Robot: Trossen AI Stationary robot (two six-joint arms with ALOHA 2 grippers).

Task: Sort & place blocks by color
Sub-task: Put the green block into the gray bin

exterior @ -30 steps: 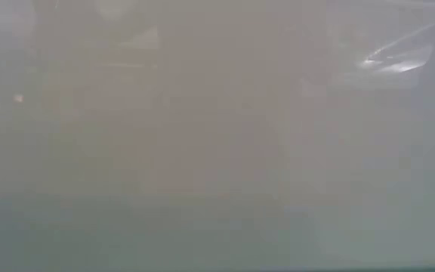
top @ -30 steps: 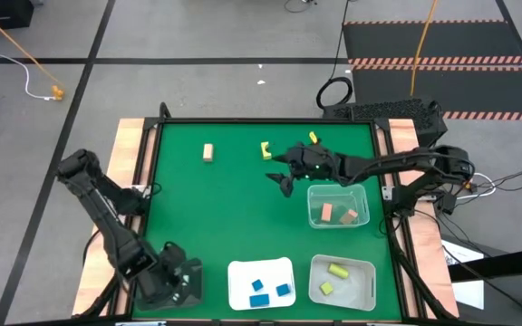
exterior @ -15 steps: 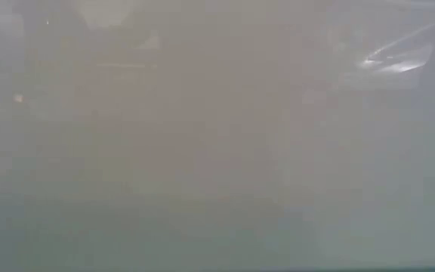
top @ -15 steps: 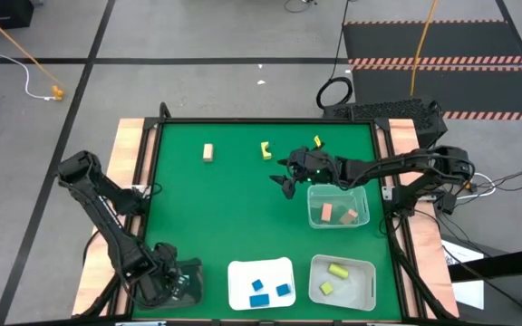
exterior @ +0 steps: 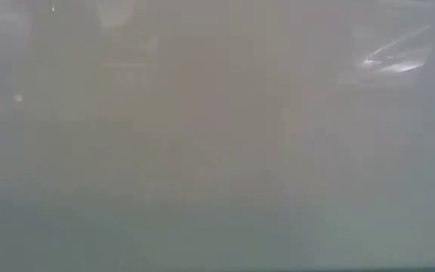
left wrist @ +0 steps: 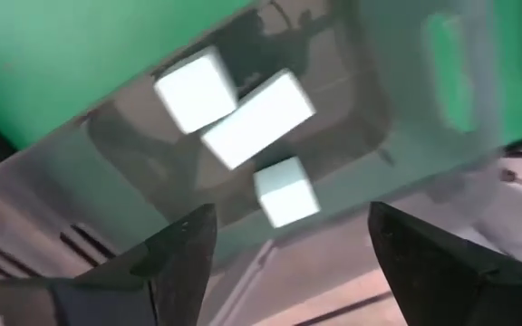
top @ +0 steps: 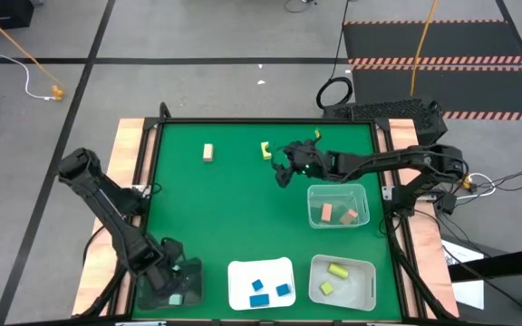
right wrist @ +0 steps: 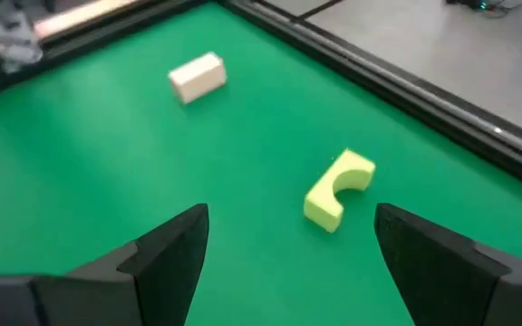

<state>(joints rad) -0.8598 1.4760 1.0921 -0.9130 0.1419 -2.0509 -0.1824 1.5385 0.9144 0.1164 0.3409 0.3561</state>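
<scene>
My left gripper (left wrist: 290, 213) hangs open over a clear bin (top: 191, 292) at the table's near left corner. Three pale mint blocks (left wrist: 259, 118) lie on the bin's floor below its fingers. My right gripper (top: 282, 165) stands open over the green mat at the far middle. Just ahead of it, a yellow arch-shaped block (right wrist: 338, 190) lies on the mat. A tan block (top: 207, 152) lies farther left. A small yellow part is fixed to the right arm near the far edge. The low view is fogged and shows nothing.
A clear bin (top: 363, 192) with reddish blocks stands at the right. A white tray (top: 261, 265) with blue blocks and a bin (top: 365, 282) with yellow blocks stand along the near edge. The mat's middle and left are bare. Wooden rails edge the table.
My right gripper has gone a little toward the table's far edge, nearer the yellow arch block, and stays open. My left arm has shifted slightly above the near left bin.
</scene>
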